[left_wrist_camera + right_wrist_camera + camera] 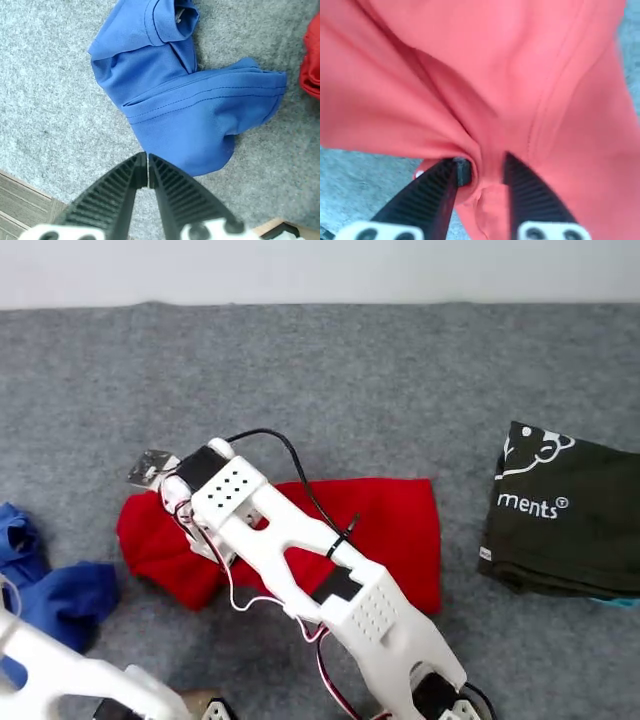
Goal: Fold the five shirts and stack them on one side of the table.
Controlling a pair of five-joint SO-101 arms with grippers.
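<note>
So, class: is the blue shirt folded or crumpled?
Crumpled: the blue shirt lies bunched in uneven lumps, collar twisted over, no neat edges.

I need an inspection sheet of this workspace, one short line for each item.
Surface: grey fuzzy cover.
Job's things: red shirt central, rumpled; blue shirt crumpled at one end; dark shirt folded at the other end.
Clutter: small shiny piece at the right arm's tip, unclear what.
Hands: left hand shut, by the blue shirt; right hand partly open at the red shirt.
Cables: black cable and thin wires along the right arm.
Surroundings: pale wall behind; wooden strip beside the cover.
</note>
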